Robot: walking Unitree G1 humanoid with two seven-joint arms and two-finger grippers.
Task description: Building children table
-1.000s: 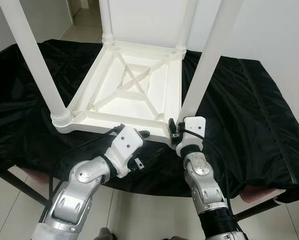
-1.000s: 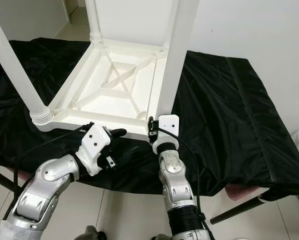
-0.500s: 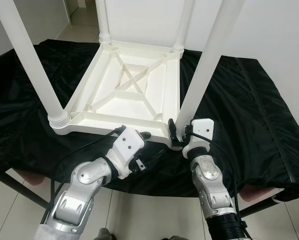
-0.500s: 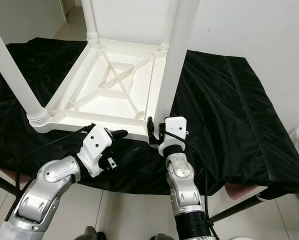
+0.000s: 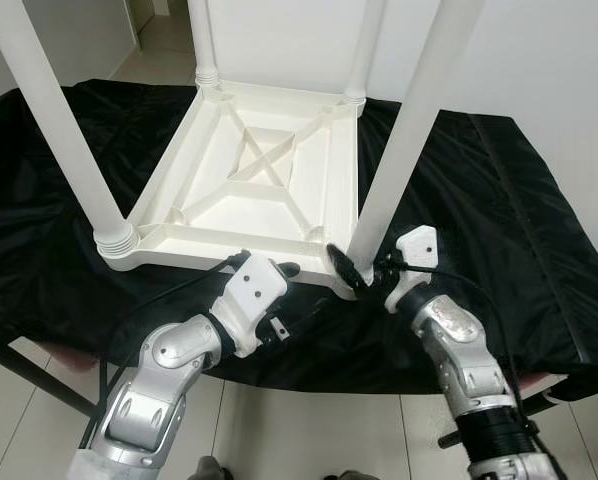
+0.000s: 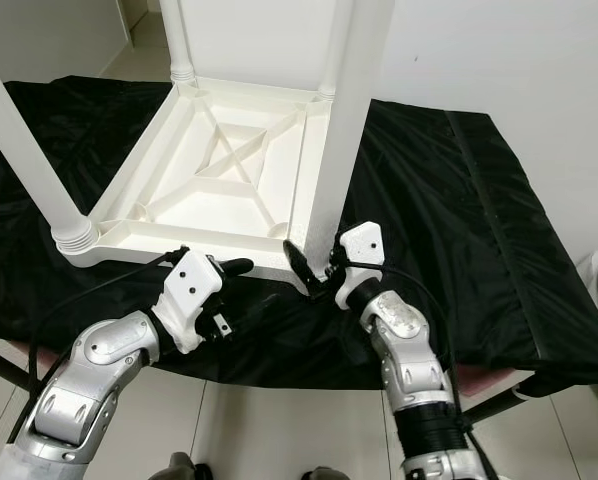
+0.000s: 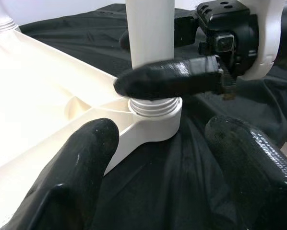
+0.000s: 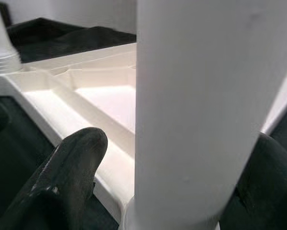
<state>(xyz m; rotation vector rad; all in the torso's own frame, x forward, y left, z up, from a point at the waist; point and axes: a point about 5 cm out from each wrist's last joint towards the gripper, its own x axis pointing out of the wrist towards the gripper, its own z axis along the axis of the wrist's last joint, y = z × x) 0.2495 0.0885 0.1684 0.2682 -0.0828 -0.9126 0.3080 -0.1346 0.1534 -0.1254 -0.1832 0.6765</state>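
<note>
Desk draped in black cloth (image 5: 499, 200); white wall behind, pale tiled floor (image 5: 309, 430) below. Upturned white children's table (image 5: 254, 180) lies on the cloth. Right claw (image 5: 357, 273) straddles near-right leg (image 5: 399, 140), unclenched; its arm has swung rightward. Left claw (image 5: 279, 272) released, at the near rim.

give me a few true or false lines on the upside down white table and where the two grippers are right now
1. The white table lies upside down on a black cloth. True.
2. The right gripper straddles the near right leg at its base. True.
3. The left gripper is clamped on that leg. False: it is open, short of the corner.
4. The table has two legs fitted. False: four stand up.
</note>
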